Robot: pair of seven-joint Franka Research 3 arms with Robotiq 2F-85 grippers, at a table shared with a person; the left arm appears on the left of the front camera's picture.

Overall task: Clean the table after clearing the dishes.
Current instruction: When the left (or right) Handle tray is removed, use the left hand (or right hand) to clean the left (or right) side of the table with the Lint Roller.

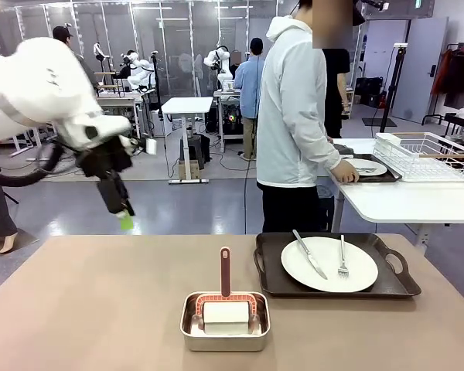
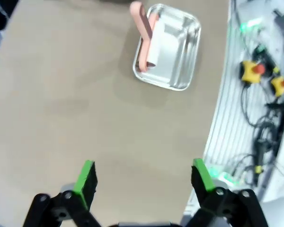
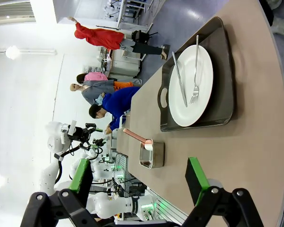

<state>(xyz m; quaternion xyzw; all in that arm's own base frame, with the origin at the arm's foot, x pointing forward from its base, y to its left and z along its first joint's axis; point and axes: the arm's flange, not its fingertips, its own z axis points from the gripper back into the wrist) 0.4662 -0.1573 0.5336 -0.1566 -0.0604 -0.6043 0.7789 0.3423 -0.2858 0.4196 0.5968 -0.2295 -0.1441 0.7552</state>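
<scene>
Progress stood, as we judged it, partway through the clearing stage. One set of dishes, a white plate (image 1: 366, 167) on a dark tray (image 1: 388, 177), sat on the white side table (image 1: 402, 202), with the person's hand (image 1: 345, 175) at the tray's near edge. The second set was on the table (image 1: 85, 309), right of centre: a handled tray (image 1: 269, 269) carrying a second plate (image 1: 329, 267), with a knife (image 1: 309, 254) and a fork (image 1: 342, 257) lying apart on that plate.

Left to do, in our estimate: removal of this second set, then the wiping itself.

Near the front edge of the table stood a steel pan (image 1: 192, 331). It held a white pad (image 1: 226, 317) and a cleaning tool whose pink handle (image 1: 225, 270) rose upright out of the pan. A wire rack (image 1: 425, 154) stood on the side table; we could not tell its contents.

The left gripper (image 2: 143, 176) hung over bare tabletop, jaws spread wide with nothing between them, the pan well ahead of it. The right gripper (image 3: 139, 177) was likewise spread wide and held nothing, facing along the table toward pan and tray.
</scene>
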